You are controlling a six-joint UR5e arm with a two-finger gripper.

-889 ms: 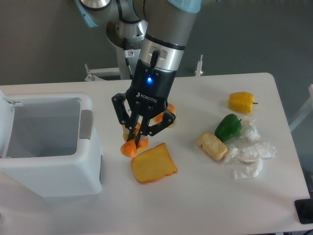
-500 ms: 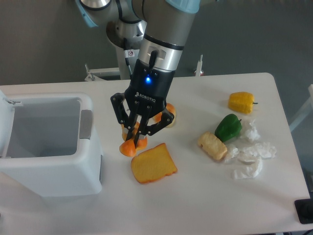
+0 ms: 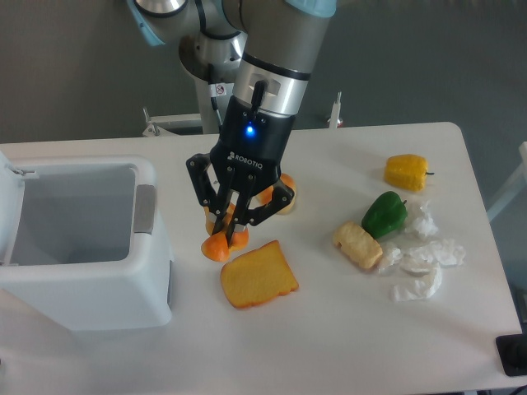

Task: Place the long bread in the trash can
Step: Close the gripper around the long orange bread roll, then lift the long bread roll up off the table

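Bread: the long bread (image 3: pixel 216 247) is held in the gripper, on or above the table (image 3: pixel 329 329), mostly hidden under the robot's tool, its near end showing just left of the toast; a separate bread lies on the table behind the tool.
Bin: the trash can (image 3: pixel 82 239), at far left, stands with its lid (image 3: pixel 8 214) swung up and its mouth open, apparently ready to take the loaf.
Gripper: the gripper (image 3: pixel 226 239) points down at a slant with its fingers closed in on the loaf near its front end, evidently a pinch across the narrow width; whether the loaf has left the table cannot be told.
Toast: a square toast slice (image 3: pixel 258 276) lies on the table, next to the loaf's near end in the picture; whether the two touch or how far apart they are cannot be told.
Right side: a small bread roll (image 3: pixel 357 245), a green pepper (image 3: pixel 384 213), a yellow pepper (image 3: pixel 407 171) and crumpled tissues (image 3: pixel 422 263) sit well apart from the grasp.
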